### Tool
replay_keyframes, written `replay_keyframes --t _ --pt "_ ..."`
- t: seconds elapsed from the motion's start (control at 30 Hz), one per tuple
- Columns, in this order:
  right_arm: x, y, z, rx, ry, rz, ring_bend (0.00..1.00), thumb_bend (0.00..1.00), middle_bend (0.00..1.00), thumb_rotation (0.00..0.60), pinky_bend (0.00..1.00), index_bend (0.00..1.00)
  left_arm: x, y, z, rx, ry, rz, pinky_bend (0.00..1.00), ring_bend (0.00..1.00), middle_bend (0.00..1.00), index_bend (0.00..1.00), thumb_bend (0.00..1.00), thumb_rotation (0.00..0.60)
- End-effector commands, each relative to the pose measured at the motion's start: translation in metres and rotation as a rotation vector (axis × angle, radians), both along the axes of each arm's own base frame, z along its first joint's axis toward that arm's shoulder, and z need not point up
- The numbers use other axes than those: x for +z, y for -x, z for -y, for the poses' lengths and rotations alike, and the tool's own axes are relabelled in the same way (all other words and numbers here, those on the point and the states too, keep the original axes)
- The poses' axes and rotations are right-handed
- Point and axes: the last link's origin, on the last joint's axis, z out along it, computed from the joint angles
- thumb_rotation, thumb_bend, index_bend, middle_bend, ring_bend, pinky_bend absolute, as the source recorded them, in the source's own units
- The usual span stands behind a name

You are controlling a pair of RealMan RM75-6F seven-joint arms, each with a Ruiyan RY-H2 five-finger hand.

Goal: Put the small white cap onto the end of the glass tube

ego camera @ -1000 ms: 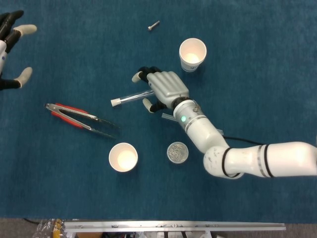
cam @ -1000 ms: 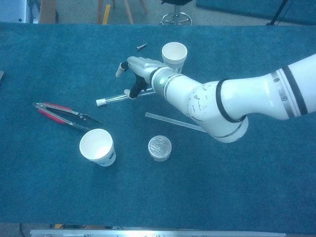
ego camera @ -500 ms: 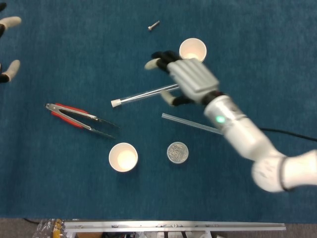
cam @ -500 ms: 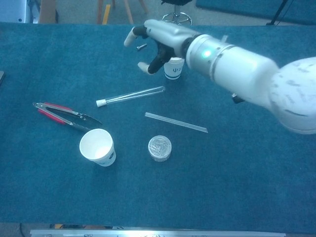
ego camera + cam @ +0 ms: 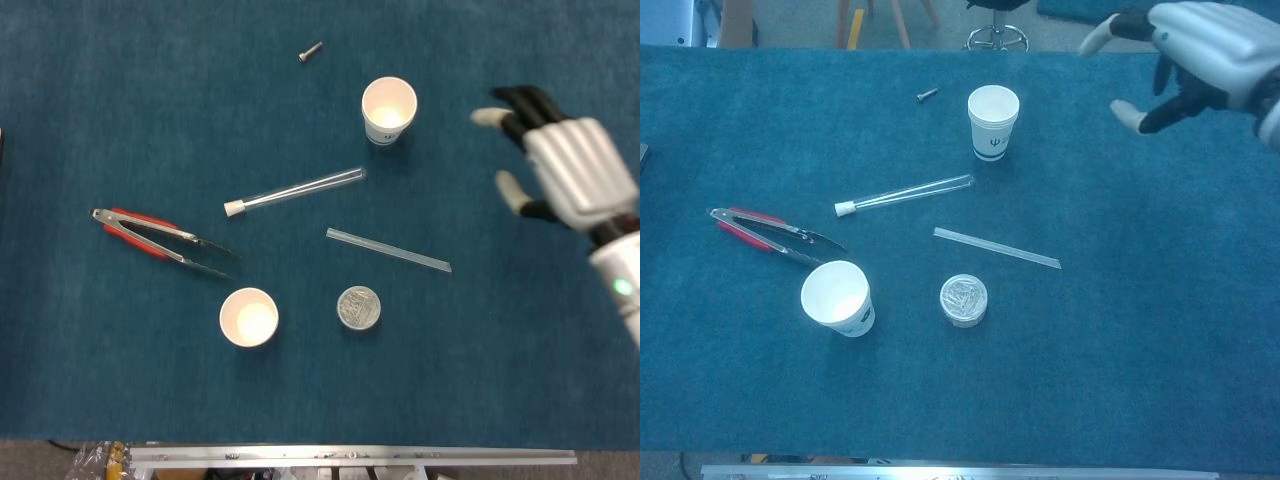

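Observation:
The glass tube (image 5: 300,189) (image 5: 910,191) lies free on the blue table, slanting up to the right, with the small white cap (image 5: 235,207) (image 5: 844,208) sitting on its lower-left end. My right hand (image 5: 565,170) (image 5: 1195,45) hovers well off to the right of the tube, above the table, its fingers spread and holding nothing. No part of my left hand shows in either view.
A paper cup (image 5: 389,108) (image 5: 993,120) stands behind the tube, another cup (image 5: 249,316) (image 5: 838,298) at the front. Red-handled tongs (image 5: 160,240) (image 5: 770,233) lie left. A clear strip (image 5: 388,250) (image 5: 996,248), a round tin (image 5: 359,307) (image 5: 964,300) and a screw (image 5: 310,51) (image 5: 927,94) also lie about.
My right hand rose and swung far to the right. The capped tube stays on the table. My left hand has withdrawn out of the head view.

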Motion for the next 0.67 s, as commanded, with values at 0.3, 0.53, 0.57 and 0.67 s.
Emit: replay_keyframes --t 0.3,0.53,0.57,0.67 --pt "0.047 0.067 -0.048 -0.094 0.177 -0.065 0.10 0.39 0.13 0.600 0.46 0.24 -0.005 0.019 0.035 0.046 -0.058 -0.060 0.04 0.00 0.04 0.17 0.33 0.600" --pt "0.063 0.083 -0.071 -0.120 0.226 -0.060 0.10 0.39 0.13 0.600 0.46 0.24 -0.009 0.022 0.048 0.048 -0.084 -0.060 0.04 0.00 0.04 0.17 0.32 0.600" --pt "0.065 0.084 -0.074 -0.122 0.229 -0.057 0.10 0.39 0.13 0.600 0.46 0.24 -0.010 0.022 0.049 0.049 -0.087 -0.062 0.04 0.00 0.04 0.17 0.32 0.600" --pt "0.067 0.087 -0.079 -0.130 0.232 -0.057 0.10 0.39 0.13 0.600 0.46 0.24 -0.010 0.023 0.052 0.050 -0.094 -0.058 0.04 0.00 0.04 0.17 0.32 0.600"
